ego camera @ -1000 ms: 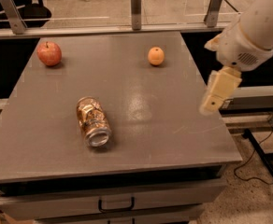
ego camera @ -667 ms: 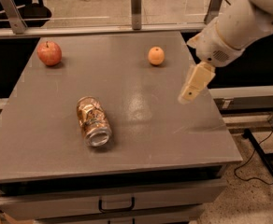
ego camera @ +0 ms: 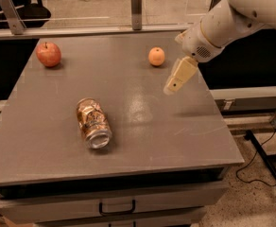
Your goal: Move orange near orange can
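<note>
The single camera view looked down on a grey table point(ego camera: 43, 145) with a drawer point(ego camera: 116, 206) under its front edge and speckled floor point(ego camera: 251, 197) to the right. The orange point(ego camera: 156, 56) sat near the far edge, right of centre. The orange can point(ego camera: 93, 123) lay on its side left of centre, well apart from the orange. A red apple point(ego camera: 48, 54) sat far left. The gripper point(ego camera: 171, 86) hung just right of the orange; whether it was open or closed could not be told.
</note>
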### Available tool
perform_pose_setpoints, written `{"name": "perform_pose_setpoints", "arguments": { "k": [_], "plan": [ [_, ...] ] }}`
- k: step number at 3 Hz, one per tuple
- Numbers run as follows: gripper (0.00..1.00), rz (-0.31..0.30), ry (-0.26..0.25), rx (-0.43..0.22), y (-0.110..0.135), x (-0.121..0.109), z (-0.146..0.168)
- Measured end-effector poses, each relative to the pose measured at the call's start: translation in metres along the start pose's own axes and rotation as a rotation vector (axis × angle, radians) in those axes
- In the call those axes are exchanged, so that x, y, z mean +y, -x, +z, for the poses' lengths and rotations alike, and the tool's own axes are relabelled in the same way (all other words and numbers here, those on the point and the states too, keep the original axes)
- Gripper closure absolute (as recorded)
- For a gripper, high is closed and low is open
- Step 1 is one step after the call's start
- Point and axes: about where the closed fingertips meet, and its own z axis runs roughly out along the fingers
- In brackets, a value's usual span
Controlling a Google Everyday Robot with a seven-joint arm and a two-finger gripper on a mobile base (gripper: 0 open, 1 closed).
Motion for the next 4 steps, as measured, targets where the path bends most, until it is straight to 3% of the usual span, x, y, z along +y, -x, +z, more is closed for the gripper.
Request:
{"name": "perform_pose_setpoints", "arguments": {
  "k": [1, 2, 3, 4],
  "plan": [
    [0.00, 0.034, -0.032, -0.052, 0.009, -0.015, 0.017],
    [0.00, 0.097, -0.087, -0.126, 0.013, -0.050, 0.044],
    [0.00, 0.156, -0.105, -0.182, 0.015, -0.077, 0.070],
    [0.18, 0.241, -0.112, -0.208, 0.007, -0.097, 0.089]
  ]
}}
